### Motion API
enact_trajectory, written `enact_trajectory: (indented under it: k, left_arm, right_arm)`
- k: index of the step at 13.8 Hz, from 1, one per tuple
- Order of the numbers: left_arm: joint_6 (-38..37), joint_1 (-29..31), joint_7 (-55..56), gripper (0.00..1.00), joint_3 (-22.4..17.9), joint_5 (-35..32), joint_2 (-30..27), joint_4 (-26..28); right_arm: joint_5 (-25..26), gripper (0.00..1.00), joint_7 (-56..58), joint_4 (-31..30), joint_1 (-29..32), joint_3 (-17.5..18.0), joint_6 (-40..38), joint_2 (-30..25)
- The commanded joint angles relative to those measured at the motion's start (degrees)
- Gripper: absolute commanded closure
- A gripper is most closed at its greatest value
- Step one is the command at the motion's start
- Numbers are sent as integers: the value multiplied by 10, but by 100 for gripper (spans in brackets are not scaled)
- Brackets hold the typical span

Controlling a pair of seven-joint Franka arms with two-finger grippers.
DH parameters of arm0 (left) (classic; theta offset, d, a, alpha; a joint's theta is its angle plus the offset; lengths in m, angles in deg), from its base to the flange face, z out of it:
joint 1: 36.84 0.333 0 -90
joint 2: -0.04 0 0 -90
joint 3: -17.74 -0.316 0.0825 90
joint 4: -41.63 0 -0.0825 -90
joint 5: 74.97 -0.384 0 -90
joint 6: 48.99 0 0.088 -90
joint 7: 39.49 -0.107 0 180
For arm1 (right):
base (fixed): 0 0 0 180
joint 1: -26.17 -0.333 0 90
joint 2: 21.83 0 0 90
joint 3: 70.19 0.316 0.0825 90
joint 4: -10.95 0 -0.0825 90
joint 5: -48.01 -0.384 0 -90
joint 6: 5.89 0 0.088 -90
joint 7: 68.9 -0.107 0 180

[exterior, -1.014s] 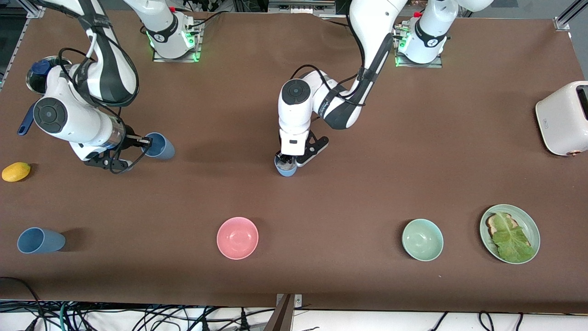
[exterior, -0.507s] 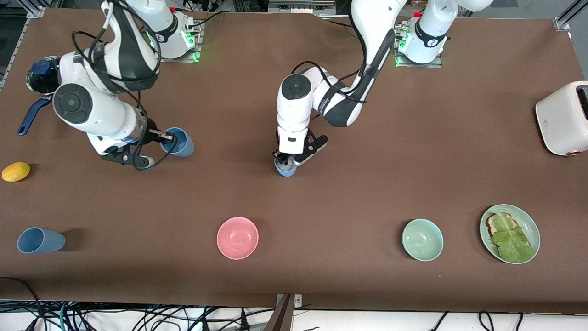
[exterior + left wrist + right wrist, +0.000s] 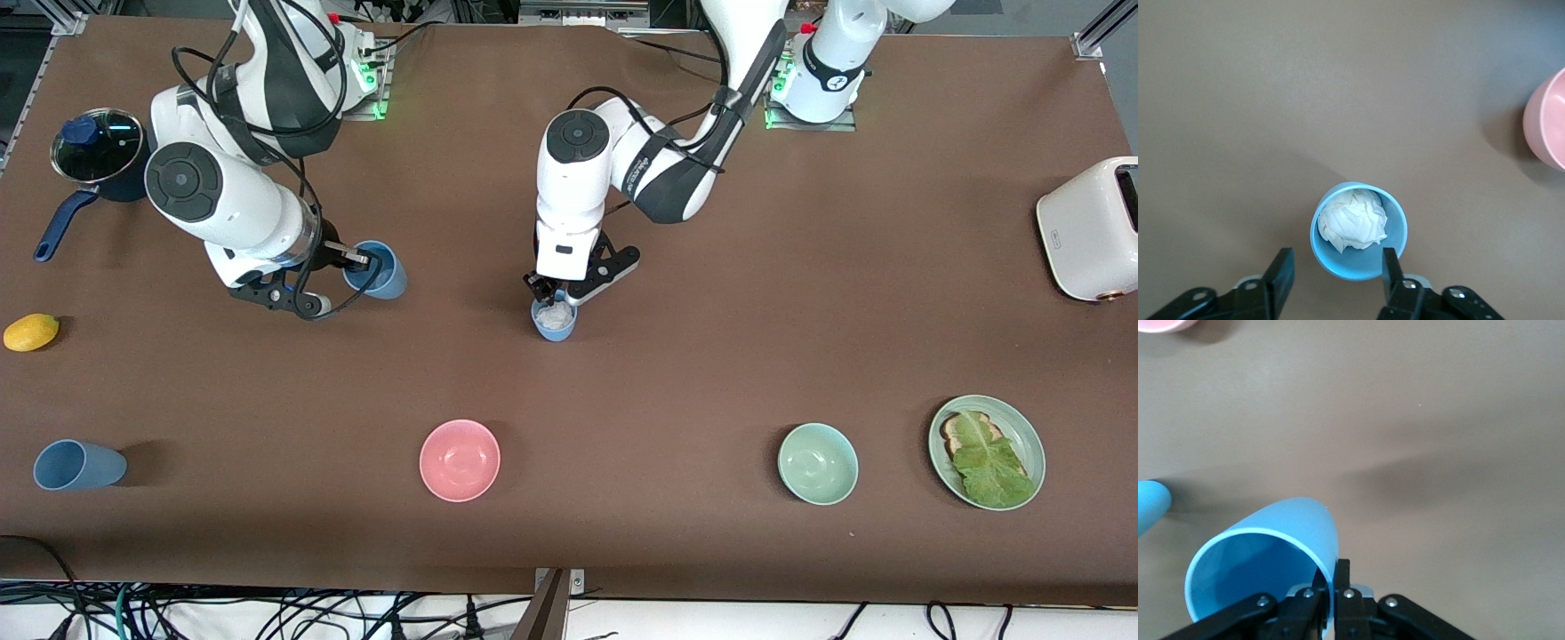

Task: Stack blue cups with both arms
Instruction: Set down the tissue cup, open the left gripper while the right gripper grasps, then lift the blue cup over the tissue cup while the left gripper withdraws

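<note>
Over the last second our right gripper (image 3: 356, 260) has carried its blue cup (image 3: 378, 269) in from the right arm's end of the table toward the middle, and our left gripper (image 3: 553, 292) has lifted off the cup with the crumpled paper (image 3: 555, 320) that it had been pressed down into. We read this as the handover point of the stack: the standing cup is set and let go, and the carried cup is on its way to go over or into it, though the white paper wad (image 3: 1353, 220) inside may keep the two from nesting fully. Our right arm reaches out low from its base, wrist turned so that the cup hangs tilted with its mouth facing the front camera; in the right wrist view the fingers (image 3: 1338, 577) pinch the cup's rim, one inside and one outside, so the grip is firm. Our left arm bends down over the middle of the table, its wrist pointing straight down, fingers (image 3: 1280, 267) spread wide on either side of the upright cup and not touching it. A third blue cup (image 3: 78, 465) lies on its side near the front edge at the right arm's end, well away from the pink bowl (image 3: 460, 460), still to be collected.
</note>
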Motion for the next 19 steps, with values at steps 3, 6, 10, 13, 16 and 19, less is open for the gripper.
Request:
enact_trajectory:
  k: [3,6,10,13,16,19]
  left_arm:
    - [-66,18,-81,30,-4,-10,-89,46]
    - [-122,35,-107,25,-4,-9,-126,44]
    - [-185,84,-214,24,-4,-7,-166,41]
    - [-232,148,-324,19,-1,-7,-194,39]
    - [-281,219,-436,4,-4,-9,-230,39]
    - [-311,283,-564,1,-9,-15,-252,37]
  right_arm:
    - [-9,100,-85,70,-53,2,-14,42]
    - [-8,100,-141,121,-88,1,-14,79]
    - [-8,100,-193,193,-134,1,-6,139]
    - [-5,100,-251,261,-170,1,8,194]
    - [-4,100,-264,269,-188,1,27,209]
    - [2,100,-277,269,-204,0,40,222]
